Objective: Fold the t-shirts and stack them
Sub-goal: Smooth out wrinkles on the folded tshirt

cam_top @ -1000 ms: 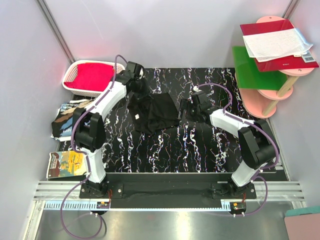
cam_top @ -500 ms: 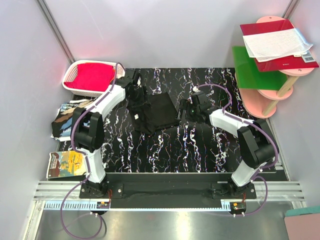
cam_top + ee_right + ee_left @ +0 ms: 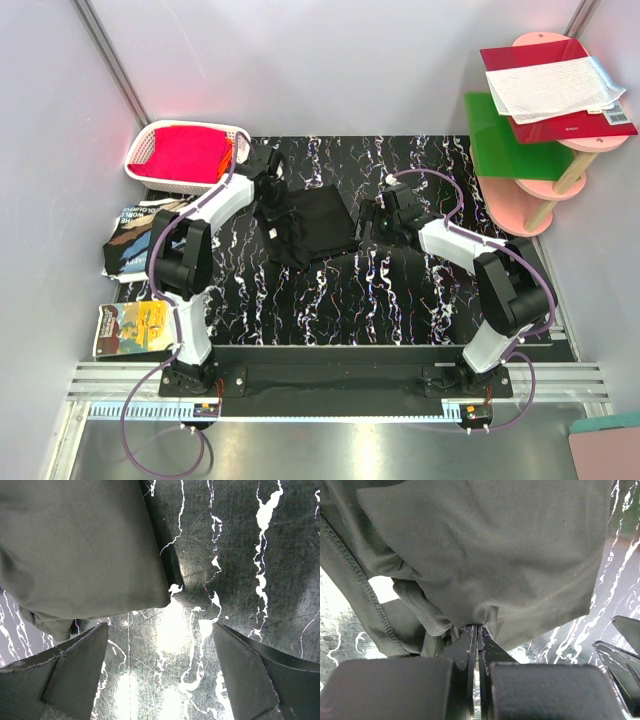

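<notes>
A black t-shirt (image 3: pixel 312 224) lies partly folded on the black marbled table (image 3: pixel 400 290), its left part still bunched. My left gripper (image 3: pixel 268 188) is at its back left edge. In the left wrist view the jaws (image 3: pixel 479 628) are pressed together with a pucker of the t-shirt (image 3: pixel 485 555) pinched at their tips. My right gripper (image 3: pixel 368 222) stands open just off the shirt's right edge. In the right wrist view its fingers (image 3: pixel 80 665) straddle bare table, with the t-shirt's corner (image 3: pixel 75 545) just ahead. A dark booklet with a printed cover lies at the table's left side.
A white basket (image 3: pixel 150 140) holding red cloth stands at the back left. A colourful booklet (image 3: pixel 130 328) lies at the near left. A pink shelf stand (image 3: pixel 545 195) with a green board and a red book stands at the back right.
My left gripper let go, shifted slightly along the shirt's back left edge and shut again on the cloth. The shirt's left part has settled lower. The right arm has stayed put.
</notes>
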